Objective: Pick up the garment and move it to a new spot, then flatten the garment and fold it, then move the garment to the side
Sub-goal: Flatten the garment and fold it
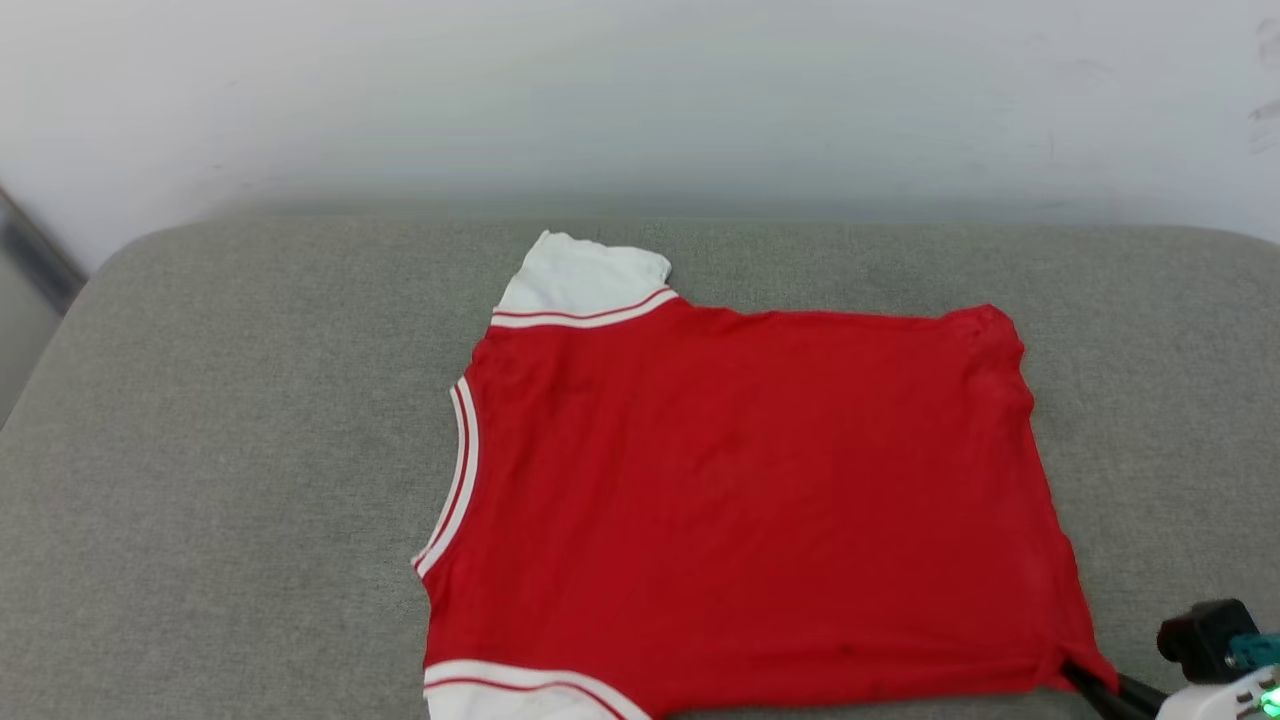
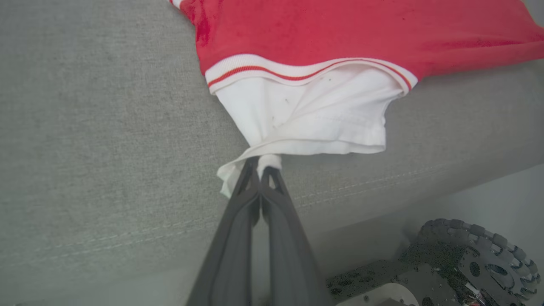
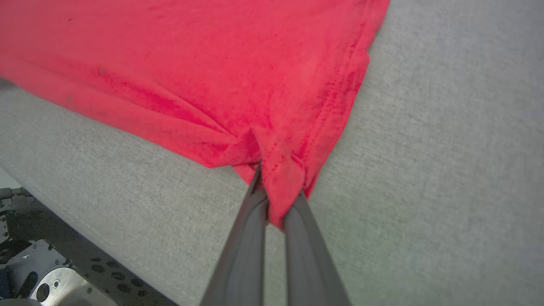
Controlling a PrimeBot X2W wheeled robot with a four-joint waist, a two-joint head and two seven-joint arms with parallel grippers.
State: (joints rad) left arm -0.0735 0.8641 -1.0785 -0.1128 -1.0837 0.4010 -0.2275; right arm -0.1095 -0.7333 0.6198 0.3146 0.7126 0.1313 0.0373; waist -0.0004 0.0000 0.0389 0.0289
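Seeing shirt (image 1: 740,480) spread flat on grey cushion (image 1: 200,450), plain red side up, no print showing. Lying sideways in head view: striped collar (image 1: 462,470) at left, hem (image 1: 1035,450) at right. One white sleeve (image 1: 585,275) at far side toward pale wall (image 1: 640,100). Other white sleeve (image 2: 306,114) at near side, cut off by bottom edge of head view. Mostly smooth, light wrinkling along hem and at far right corner.

Gripping cuff corner of near sleeve with left claw (image 2: 259,165): closed almost fully, white cloth bunched between tips, sleeve drawn taut toward cushion's front seam (image 2: 361,187).

Holding near hem corner with right claw (image 3: 278,191): closed down to thin gap packed with folded red cloth, creases fanning out from the pinch. Same claw at lower right of head view, dark fingers (image 1: 1130,692) touching shirt's near right corner, just inside cushion's front edge.

Below front edge in both wrist views: robot base (image 3: 42,280), with roller wheel (image 2: 480,255) at lower right of left wrist view.
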